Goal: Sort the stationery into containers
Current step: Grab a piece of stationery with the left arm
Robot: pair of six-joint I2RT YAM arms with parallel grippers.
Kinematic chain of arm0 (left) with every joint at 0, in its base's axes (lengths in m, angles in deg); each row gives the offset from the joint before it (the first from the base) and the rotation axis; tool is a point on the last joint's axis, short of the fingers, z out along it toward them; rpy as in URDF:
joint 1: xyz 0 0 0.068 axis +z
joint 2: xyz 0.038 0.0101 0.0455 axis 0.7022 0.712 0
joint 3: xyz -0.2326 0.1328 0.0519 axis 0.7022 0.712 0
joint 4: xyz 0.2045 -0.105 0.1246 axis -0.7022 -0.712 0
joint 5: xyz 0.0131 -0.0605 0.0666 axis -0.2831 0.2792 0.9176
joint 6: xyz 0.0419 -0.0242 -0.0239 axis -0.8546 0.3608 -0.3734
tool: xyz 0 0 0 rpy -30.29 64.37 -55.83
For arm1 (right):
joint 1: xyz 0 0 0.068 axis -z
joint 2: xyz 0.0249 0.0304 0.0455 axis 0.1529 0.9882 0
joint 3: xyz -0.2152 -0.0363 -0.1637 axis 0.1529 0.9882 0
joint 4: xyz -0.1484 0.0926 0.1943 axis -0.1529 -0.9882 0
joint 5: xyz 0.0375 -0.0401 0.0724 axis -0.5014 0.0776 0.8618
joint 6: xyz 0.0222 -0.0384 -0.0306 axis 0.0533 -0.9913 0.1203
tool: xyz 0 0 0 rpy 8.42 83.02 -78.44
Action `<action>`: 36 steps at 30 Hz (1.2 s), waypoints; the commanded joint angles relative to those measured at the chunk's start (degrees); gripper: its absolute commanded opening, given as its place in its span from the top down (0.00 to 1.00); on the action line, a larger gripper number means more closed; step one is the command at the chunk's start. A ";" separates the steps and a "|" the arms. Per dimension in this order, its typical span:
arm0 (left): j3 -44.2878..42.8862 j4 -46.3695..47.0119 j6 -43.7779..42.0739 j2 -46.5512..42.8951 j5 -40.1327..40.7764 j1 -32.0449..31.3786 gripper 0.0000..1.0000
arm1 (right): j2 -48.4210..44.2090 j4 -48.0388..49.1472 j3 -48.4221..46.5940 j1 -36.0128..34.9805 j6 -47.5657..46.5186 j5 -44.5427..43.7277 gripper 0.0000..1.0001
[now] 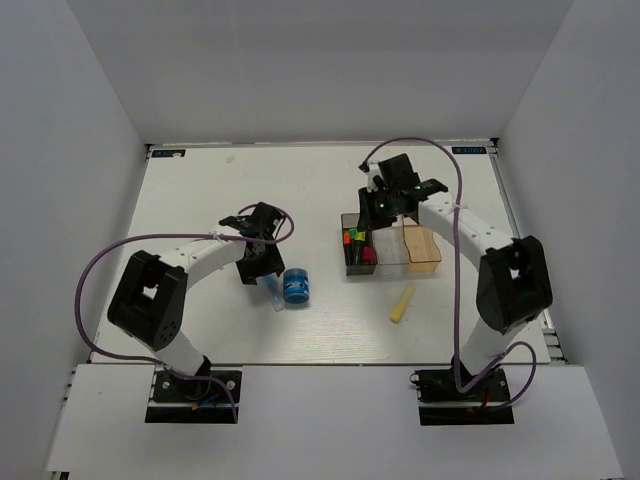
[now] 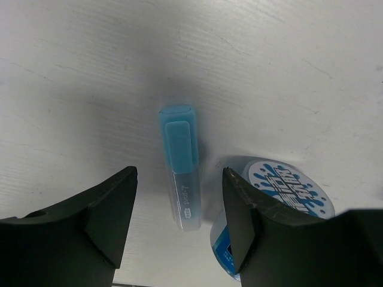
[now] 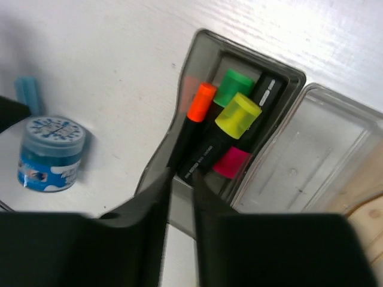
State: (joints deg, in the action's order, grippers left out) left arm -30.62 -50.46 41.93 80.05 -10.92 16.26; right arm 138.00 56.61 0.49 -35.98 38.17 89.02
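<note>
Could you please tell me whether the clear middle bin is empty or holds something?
Empty. In the right wrist view the clear bin shows only its bare floor; the highlighters sit in the dark grey bin beside it.

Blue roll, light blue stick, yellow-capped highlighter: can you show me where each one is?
blue roll (image 3: pixel 49 168), right wrist view, on its blue side wall
light blue stick (image 2: pixel 179 142), left wrist view, on its blue cap end
yellow-capped highlighter (image 3: pixel 238 115), right wrist view, on its yellow cap
</note>
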 commanded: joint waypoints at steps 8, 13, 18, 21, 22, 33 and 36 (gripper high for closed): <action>-0.91 -1.16 3.20 4.14 3.86 -3.56 0.36 | -21.61 7.67 10.84 1.95 -3.19 -2.63 1.00; 0.84 0.94 4.00 5.02 4.39 -4.89 0.54 | -25.05 7.83 13.65 3.27 -1.79 -1.13 1.00; 6.63 5.68 5.40 4.14 4.48 -5.24 0.72 | -27.69 7.66 15.07 4.68 -1.43 -0.61 0.89; 9.54 8.32 5.58 3.26 4.13 -5.32 0.90 | -29.01 7.22 16.12 5.29 -2.22 0.45 0.63; 9.98 8.51 5.66 2.92 4.12 -5.50 0.94 | -29.28 7.22 16.74 5.64 -2.57 1.32 0.46; -3.17 -5.72 -2.07 -12.10 13.61 -12.87 1.00 | -35.25 4.84 23.32 7.40 -13.21 9.87 0.66; -8.09 -8.53 -3.73 -14.49 13.09 -14.64 1.00 | -37.18 5.72 26.05 7.84 -13.56 8.46 1.00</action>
State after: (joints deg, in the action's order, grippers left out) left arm -32.90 -54.35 41.14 70.17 -0.83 2.84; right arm 102.66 61.53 24.84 -28.74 26.48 97.28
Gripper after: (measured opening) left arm 0.383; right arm 0.021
